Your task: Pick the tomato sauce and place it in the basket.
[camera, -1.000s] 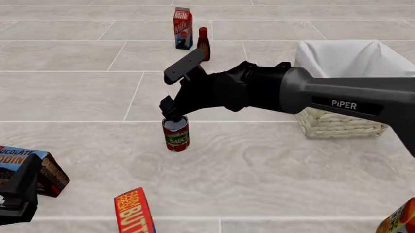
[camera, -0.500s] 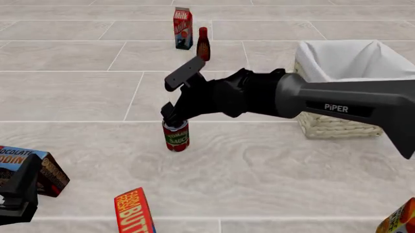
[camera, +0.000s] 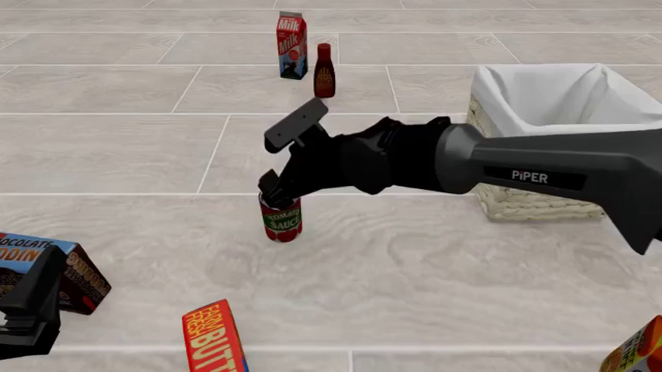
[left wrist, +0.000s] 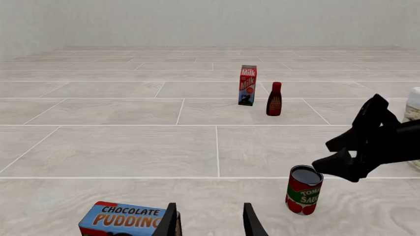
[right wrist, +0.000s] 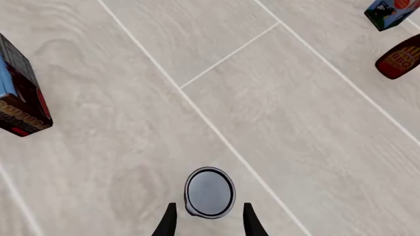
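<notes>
1. Lower than 1 second ago, the right gripper (camera: 275,194) now sits right over the tomato sauce can (camera: 281,218).
2. Its fingers (right wrist: 169,222) are apart, flanking the can's dark top.
3. That can stands upright on the floor, well left of the basket (camera: 538,203).
4. Idle at the near-left, the left gripper (left wrist: 208,222) is spread beside a pudding box (left wrist: 125,221).

"Milk" on carton (left wrist: 247,85), "CHOCOLATE PUDDING" on box (left wrist: 128,220), "PiPER" on right arm (camera: 548,167).
</notes>
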`<move>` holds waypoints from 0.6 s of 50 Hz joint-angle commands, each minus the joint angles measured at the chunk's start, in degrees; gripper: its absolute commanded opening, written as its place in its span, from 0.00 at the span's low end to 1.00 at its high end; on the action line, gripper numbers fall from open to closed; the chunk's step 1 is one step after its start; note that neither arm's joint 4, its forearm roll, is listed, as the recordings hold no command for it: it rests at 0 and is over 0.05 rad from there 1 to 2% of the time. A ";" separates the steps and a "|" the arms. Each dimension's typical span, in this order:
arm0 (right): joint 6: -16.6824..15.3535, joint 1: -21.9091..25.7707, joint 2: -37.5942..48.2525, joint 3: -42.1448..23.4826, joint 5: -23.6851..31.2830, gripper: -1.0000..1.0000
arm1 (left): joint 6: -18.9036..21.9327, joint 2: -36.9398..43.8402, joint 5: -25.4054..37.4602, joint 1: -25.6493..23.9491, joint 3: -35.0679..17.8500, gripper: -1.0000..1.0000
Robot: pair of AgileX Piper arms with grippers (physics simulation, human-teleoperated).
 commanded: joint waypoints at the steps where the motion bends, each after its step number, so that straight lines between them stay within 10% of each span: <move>1: 0.04 -0.30 0.66 0.19 -0.44 1.00 | 0.00 0.00 0.00 0.00 0.00 1.00; 30: 0.70 -0.33 2.97 0.07 -1.42 1.00 | 0.00 0.00 0.00 0.00 0.00 1.00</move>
